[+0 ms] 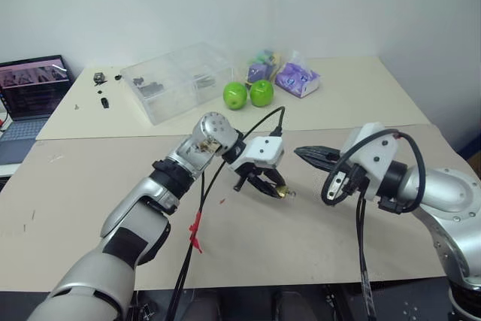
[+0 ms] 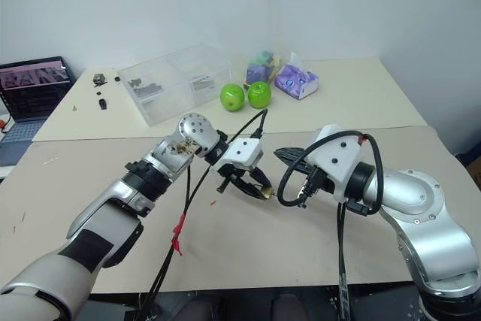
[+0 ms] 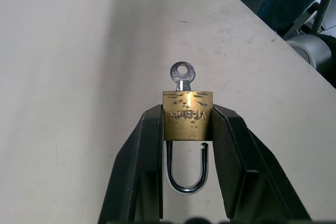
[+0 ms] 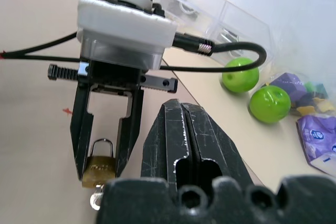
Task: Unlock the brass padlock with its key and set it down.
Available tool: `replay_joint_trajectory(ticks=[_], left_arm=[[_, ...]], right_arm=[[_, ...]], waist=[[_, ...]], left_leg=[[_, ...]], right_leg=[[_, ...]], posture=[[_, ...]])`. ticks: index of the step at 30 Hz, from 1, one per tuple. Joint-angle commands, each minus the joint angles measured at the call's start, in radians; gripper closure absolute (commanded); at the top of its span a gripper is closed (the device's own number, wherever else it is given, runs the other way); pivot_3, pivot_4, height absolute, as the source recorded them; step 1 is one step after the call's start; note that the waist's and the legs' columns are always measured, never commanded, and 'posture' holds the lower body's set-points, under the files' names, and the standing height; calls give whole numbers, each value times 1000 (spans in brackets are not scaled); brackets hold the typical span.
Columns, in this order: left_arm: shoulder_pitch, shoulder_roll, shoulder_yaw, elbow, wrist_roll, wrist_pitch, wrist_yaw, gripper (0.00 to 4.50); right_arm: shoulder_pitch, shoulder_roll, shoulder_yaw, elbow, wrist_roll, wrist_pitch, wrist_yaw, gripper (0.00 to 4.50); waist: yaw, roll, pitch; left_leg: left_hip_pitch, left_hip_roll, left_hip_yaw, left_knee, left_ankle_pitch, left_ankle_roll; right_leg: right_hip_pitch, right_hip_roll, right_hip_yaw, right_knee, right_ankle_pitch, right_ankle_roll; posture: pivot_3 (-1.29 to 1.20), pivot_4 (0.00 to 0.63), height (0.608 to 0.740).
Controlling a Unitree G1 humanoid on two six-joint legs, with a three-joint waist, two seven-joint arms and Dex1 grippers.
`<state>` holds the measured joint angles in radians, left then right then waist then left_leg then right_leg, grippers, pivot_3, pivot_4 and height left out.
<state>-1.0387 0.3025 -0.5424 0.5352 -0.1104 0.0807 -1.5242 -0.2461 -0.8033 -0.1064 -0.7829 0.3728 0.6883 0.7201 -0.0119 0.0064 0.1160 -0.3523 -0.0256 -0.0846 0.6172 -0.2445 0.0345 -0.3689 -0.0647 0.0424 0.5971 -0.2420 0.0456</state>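
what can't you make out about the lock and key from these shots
- Key blade: left wrist view, buried in the brass padlock, so its turn is hidden.
- Padlock sides: covered by the left gripper fingers.
- Lock and key in the head views: too small.
- Clear box contents: too small.

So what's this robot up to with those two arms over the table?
It is working on a small brass padlock. The left pincer grips the lock's body between its two black fingers, above the table. A little silver key sits in the keyhole, and the shackle looks popped free on one side, so the lock seems open. The right pincer is shut, holds nothing, and hangs close by. The lock has not yet been set down.
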Motion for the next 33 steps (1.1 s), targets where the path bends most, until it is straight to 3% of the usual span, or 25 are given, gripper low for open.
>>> replay_joint_trajectory(ticks=[1,4,8,11,15,19,27,28,33], left_arm=[[-24,-5,47,-13,-14,56,-18,3566],[-43,-13,78,-7,-48,151,-36,3566],[-100,-16,148,17,-171,430,-90,3566],[-110,-6,139,12,-213,518,-90,3566],[-119,17,109,-28,-273,649,-90,3566],[-126,24,108,-45,-296,691,-90,3566],[-121,39,90,-63,-311,689,-90,3566],[-120,39,88,-66,-313,688,-90,3566],[-114,33,75,-83,-315,684,-90,3566]], right_arm=[[58,-46,-19,-28,-44,-72,20,4494],[117,-86,-23,-18,-97,-152,39,4494],[133,-142,-1,-8,-226,-339,54,4494],[135,-156,22,6,-306,-448,49,4494],[188,-154,16,56,-384,-588,51,4494],[229,-144,-19,93,-378,-658,62,3486],[249,-142,-46,130,-398,-721,61,635],[246,-140,-45,128,-390,-713,62,413],[204,-132,-5,97,-381,-676,70,413]], waist=[[1,0,0],[-1,0,0],[-8,0,0],[-9,-1,1],[-8,-1,1],[-5,-2,1],[-5,-2,1],[-5,-2,1],[-4,-2,1]], left_leg=[[0,1,0,0,0,0],[0,1,0,0,0,0],[0,3,0,4,-2,3],[0,5,0,8,-5,9],[1,6,0,8,-6,9],[0,6,1,9,-6,9],[0,6,1,9,-6,9],[0,6,1,9,-6,9],[0,6,1,9,-6,9]], right_leg=[[0,1,0,0,0,0],[0,1,0,0,0,0],[0,4,0,1,-1,2],[1,7,0,2,-4,7],[0,7,1,5,-1,1],[0,7,1,6,-1,0],[0,7,1,5,-1,-1],[0,7,2,5,-1,-1],[0,7,2,5,-1,-1]], posture=[[0,150,740],[0,150,740],[0,150,740],[0,150,740],[0,150,740],[0,150,740],[0,150,740],[0,150,740],[0,150,740]])
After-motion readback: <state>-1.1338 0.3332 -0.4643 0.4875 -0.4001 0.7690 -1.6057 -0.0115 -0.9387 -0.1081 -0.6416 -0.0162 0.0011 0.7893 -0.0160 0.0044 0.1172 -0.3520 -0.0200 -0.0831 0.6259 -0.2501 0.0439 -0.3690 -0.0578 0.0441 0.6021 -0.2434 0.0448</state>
